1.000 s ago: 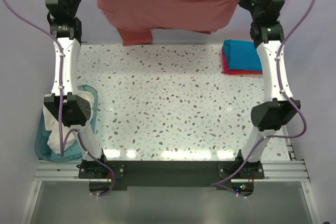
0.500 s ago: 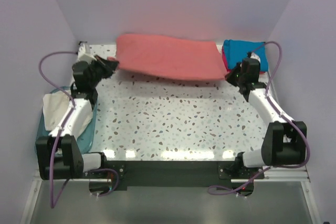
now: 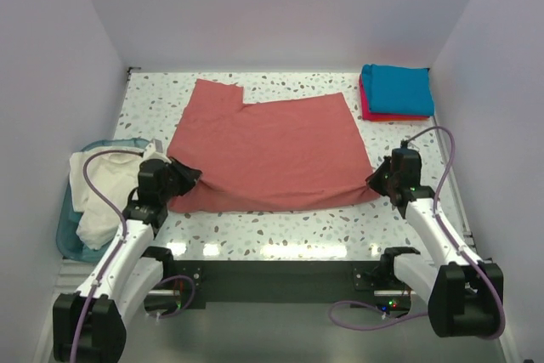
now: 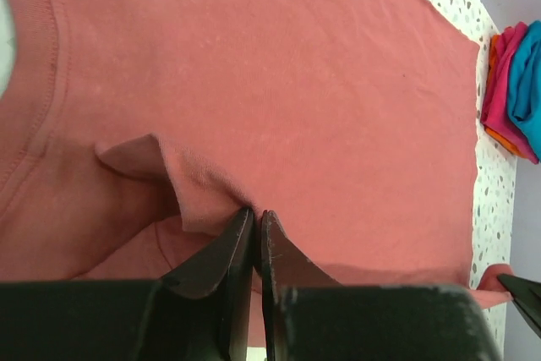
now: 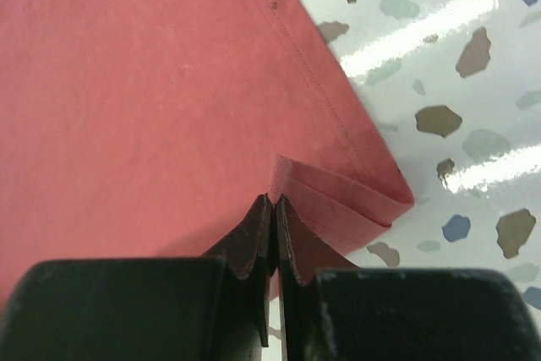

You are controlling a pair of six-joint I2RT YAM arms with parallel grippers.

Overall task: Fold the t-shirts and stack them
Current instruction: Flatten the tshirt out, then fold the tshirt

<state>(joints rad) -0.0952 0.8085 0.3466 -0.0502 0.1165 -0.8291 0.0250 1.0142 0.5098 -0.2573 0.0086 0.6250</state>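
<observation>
I find the dusty brick-red cloth t-shirt lying flat on the speckled white table, its longer spread running left to right. The left gripper is clamped on its near-left corner and the right gripper on its near-right corner. The cloth extends away from both toward the far edge, neither arm nearer. In my judgement, the fold goes forward.

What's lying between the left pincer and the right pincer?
The brick-red t-shirt, spread flat, seen from the top view; left pincer and right pincer each pinch its near edge.
</observation>
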